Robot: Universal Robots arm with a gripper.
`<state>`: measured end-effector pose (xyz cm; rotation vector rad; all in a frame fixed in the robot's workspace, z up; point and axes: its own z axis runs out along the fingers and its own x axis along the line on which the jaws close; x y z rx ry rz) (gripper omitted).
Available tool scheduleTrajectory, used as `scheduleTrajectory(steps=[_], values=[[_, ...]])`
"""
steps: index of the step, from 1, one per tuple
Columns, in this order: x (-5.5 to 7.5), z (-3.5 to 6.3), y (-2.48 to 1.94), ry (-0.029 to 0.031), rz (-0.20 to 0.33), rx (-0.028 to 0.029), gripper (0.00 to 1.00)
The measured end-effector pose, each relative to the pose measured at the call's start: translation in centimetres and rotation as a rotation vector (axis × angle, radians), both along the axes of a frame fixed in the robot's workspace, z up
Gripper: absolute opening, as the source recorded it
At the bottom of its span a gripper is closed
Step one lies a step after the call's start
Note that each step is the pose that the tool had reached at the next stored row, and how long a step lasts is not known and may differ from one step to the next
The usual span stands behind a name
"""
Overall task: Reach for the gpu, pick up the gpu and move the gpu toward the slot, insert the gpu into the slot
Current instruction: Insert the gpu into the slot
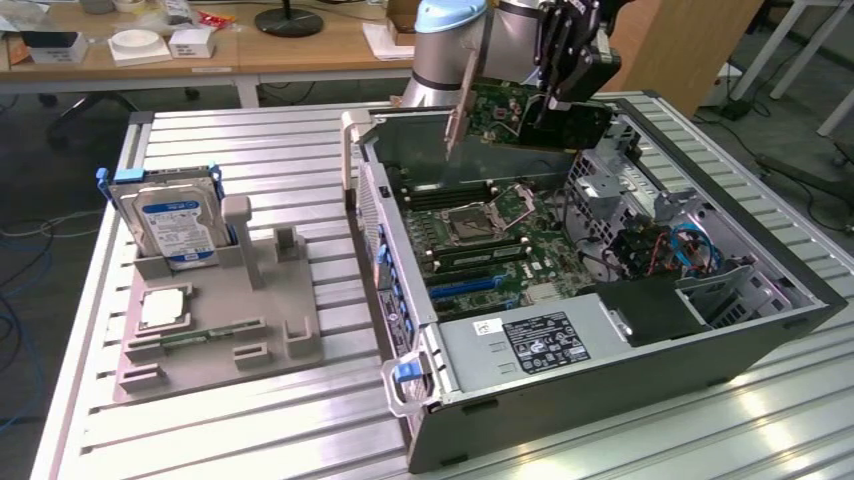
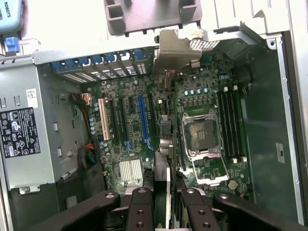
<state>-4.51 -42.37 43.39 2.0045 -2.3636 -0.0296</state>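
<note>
Reach and pick-up are judged complete: the black-fingered hand (image 1: 566,92) is clenched on the gpu (image 1: 514,115) — a flat green circuit card with a silver metal end bracket. It holds the card in the air above the open black-and-grey computer case (image 1: 747,330), at the end farthest from the exterior camera and clear of the green motherboard (image 1: 501,250). In the wrist view the card hangs edge-on between the fingers, over the board. Insertion is not done: the long blue slot (image 2: 143,122) and its neighbours lie bare, and the card touches none of them. The case lies on its side on a ribbed aluminium desk (image 1: 267,420). Beside it, on the exterior view's left, a grey moulded fixture (image 1: 267,330) carries a silver blue-labelled hard drive (image 1: 174,215) and a small square silver processor chip (image 1: 163,308). Beyond — wooden desks (image 1: 307,50) with boxes, and cables on the floor.
</note>
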Motion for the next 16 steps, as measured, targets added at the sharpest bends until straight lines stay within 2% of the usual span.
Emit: scheduleTrajectory(steps=[9,16], values=[[0.00,0.00,0.00,0.0000,0.011,-0.0001,0.26],[0.00,0.00,-0.01,0.0000,0.090,0.0001,0.26]])
